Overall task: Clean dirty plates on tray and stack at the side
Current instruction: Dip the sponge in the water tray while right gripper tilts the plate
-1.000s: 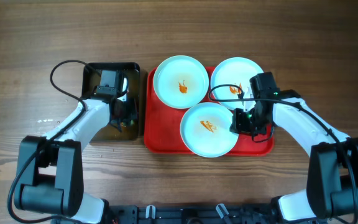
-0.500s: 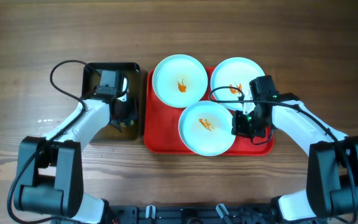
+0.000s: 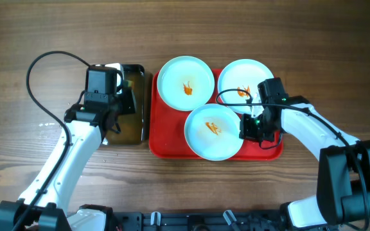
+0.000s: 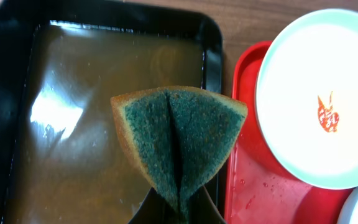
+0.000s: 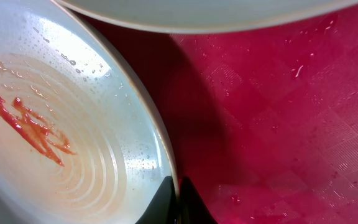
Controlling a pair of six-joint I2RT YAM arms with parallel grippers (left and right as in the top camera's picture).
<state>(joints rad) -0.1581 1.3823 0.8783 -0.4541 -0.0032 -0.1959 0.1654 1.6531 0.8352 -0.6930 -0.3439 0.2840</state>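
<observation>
Nearest the robot, the near plate (image 3: 214,131) sits in the near half of the red tray (image 3: 162,142), an orange smear at its centre. The right pincer (image 3: 250,127) pinches its right rim; in the right wrist view the tips are pressed together on the wet edge (image 5: 166,155). The plate looks steadied rather than lifted, though how high the rim stands cannot be told. To the left, the left pincer (image 4: 179,208) hangs over the black basin (image 3: 139,96) of brownish water, clamping a folded sponge (image 4: 179,134), its green scouring face towards the camera. Farther back, the far-left plate (image 3: 186,83) and far-right plate (image 3: 236,74) lie side by side, both overhanging the tray's far rim onto the wooden worktop (image 3: 313,38), both smeared, so no plate seems wiped yet. The coming wipe turns on one relation: the held plate lies to the right of the sponge and nearer the robot, across the basin wall and tray rim. The far-left plate is the closer one to the sponge.
</observation>
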